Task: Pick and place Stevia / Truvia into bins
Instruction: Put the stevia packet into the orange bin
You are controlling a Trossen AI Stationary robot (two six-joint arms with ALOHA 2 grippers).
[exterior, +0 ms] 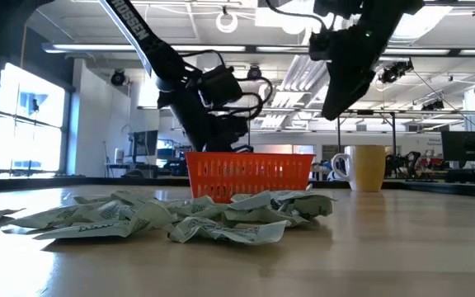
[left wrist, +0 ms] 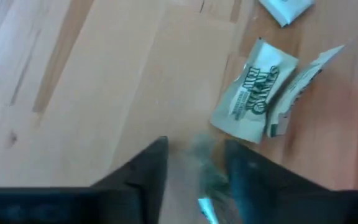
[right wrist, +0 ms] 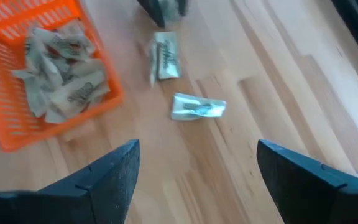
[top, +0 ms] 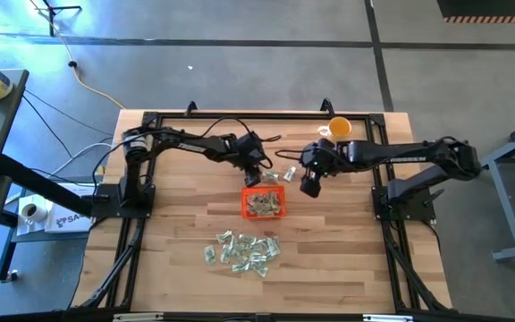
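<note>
The orange tray sits mid-table and holds several green-and-white Stevia packets. A larger heap of packets lies on the wood near the table's near edge. Two loose packets lie just beyond the tray's far right corner. My left gripper hangs at the tray's far side, with a blurred packet between its fingers. My right gripper is wide open. It is raised above the table right of the tray and touches nothing. My left gripper has one packet between its two closing fingers, which point down from above. The packet is blurred, so I cannot tell which part of it they are closing on or whether it is clear of the table.
An orange-yellow cup stands near the table's far edge, behind the right arm. Two more packets lie on the wood just ahead of the left gripper. Bare wood shows to the left and right of the tray and heap.
</note>
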